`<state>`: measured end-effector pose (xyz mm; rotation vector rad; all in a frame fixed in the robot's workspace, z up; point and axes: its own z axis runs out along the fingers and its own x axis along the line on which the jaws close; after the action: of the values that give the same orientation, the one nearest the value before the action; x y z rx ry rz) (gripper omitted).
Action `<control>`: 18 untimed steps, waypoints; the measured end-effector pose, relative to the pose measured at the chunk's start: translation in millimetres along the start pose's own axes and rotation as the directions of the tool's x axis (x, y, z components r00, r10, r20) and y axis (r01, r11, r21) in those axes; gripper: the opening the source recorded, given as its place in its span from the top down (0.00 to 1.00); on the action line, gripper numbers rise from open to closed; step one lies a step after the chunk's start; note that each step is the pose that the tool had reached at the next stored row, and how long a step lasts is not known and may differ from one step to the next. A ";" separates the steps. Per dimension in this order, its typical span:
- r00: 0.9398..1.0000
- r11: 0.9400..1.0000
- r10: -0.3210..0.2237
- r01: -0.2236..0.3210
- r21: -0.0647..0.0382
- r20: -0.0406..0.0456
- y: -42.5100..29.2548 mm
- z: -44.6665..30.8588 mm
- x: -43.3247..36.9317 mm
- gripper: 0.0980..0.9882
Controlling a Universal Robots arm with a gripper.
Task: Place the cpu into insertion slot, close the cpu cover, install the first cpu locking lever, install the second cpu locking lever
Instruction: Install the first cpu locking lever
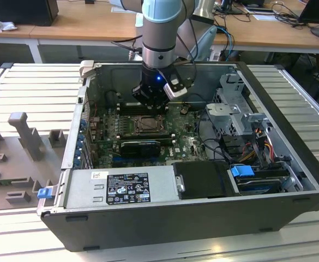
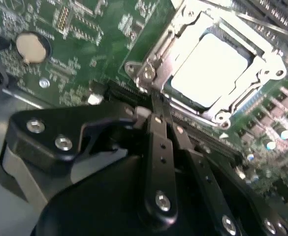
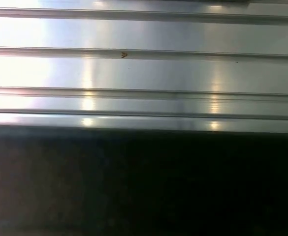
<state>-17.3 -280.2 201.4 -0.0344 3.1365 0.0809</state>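
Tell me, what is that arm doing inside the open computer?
A robot arm reaches down into an open black computer case lying on its side, its end effector just above the green motherboard. In the second wrist view, the pale silver-grey square cpu already sits in the black-framed insertion slot, and the thin silvery metal cpu cover lies down around it. The narrow black fingers sit close together, tips at the cover's edge.

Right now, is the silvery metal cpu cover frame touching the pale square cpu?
Touching: in the second wrist view the cpu cover lies closed around the cpu, overlapping its edges.
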 end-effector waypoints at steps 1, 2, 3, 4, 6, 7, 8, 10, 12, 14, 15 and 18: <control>1.000 1.000 0.000 0.000 0.000 0.000 0.0 0.0 0.0 0.99; 1.000 1.000 0.000 0.000 -0.001 0.000 0.0 0.1 0.0 0.99; 1.000 1.000 0.000 0.000 -0.001 0.000 0.1 0.1 0.0 0.99; 1.000 1.000 0.000 0.000 -0.002 0.001 0.2 -0.9 -0.1 0.99; 1.000 1.000 0.000 0.000 -0.001 0.000 0.4 -5.4 -0.1 0.99; 1.000 1.000 0.000 0.000 -0.001 0.000 0.5 -8.4 -0.1 0.99; 1.000 1.000 0.000 0.000 -0.001 0.000 0.7 -11.3 -0.1 0.99; 1.000 1.000 0.000 0.000 -0.001 0.000 0.3 -13.7 -0.2 0.99; 1.000 1.000 0.000 0.000 -0.001 0.000 -1.5 -13.8 -0.1 0.99; 1.000 1.000 0.000 0.000 -0.001 0.000 -2.4 -13.8 0.0 0.99; 1.000 1.000 0.000 0.000 -0.001 0.000 -2.8 -13.9 0.0 0.99; 1.000 1.000 0.000 0.000 -0.001 0.000 -3.6 -13.8 0.0 0.99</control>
<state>-17.3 -284.4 215.0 -0.0341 3.1361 0.0823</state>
